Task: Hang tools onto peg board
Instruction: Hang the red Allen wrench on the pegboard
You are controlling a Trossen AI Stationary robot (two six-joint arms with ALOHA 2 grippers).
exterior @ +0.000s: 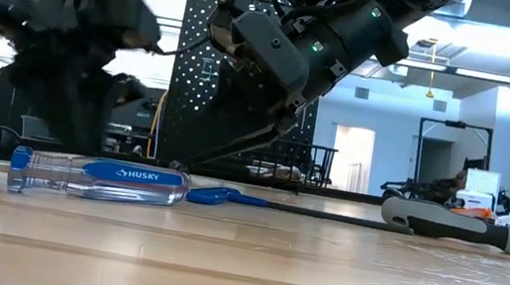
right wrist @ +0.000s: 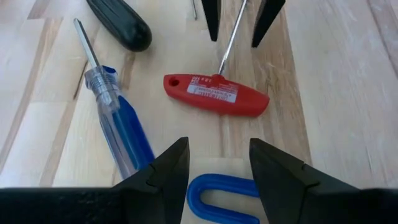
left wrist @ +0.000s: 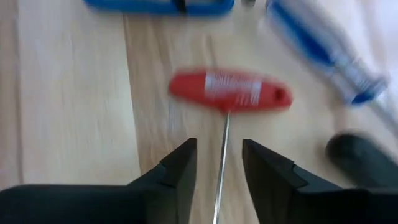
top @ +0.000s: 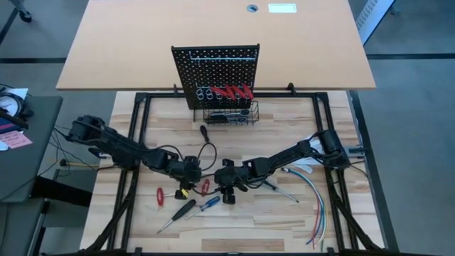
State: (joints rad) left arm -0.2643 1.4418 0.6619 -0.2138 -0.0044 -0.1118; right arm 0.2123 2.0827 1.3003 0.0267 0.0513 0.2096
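- My left gripper (left wrist: 219, 171) hangs low over the light wooden table (top: 234, 227), just left of its middle. Its two dark fingers stand apart on either side of the thin metal shaft of the red T-handled key (left wrist: 230, 91), and I see a gap on both sides, so nothing is clamped.
- That red key (right wrist: 216, 94) lies flat on the boards, its handle crosswise and its shaft running back between my left fingertips.
- My right gripper (right wrist: 219, 165) hovers facing the left one, right by it at the table's middle. Its jaws are parted and hold nothing (the blue looped handle (right wrist: 225, 198) lies on the wood under the gap, apart from both fingers as far as I can tell).
- The blue clear-handled screwdriver (right wrist: 116, 127) lies beside the red key. A black-handled screwdriver (right wrist: 119, 23) lies just past it.
- From table height the blue screwdriver (exterior: 98, 179) rests flat on the planks, and a grey-handled tool (exterior: 453, 224) lies flat well off to one side.
- A second red-handled piece (top: 160, 195) sits apart to the left of my left gripper.
- The peg board (top: 215, 67) stands upright at the far edge, red-handled pliers (top: 234, 92) hanging on its rings above the black wire basket (top: 230, 114).
- A bundle of coloured wires (top: 318, 206) trails along the right side.
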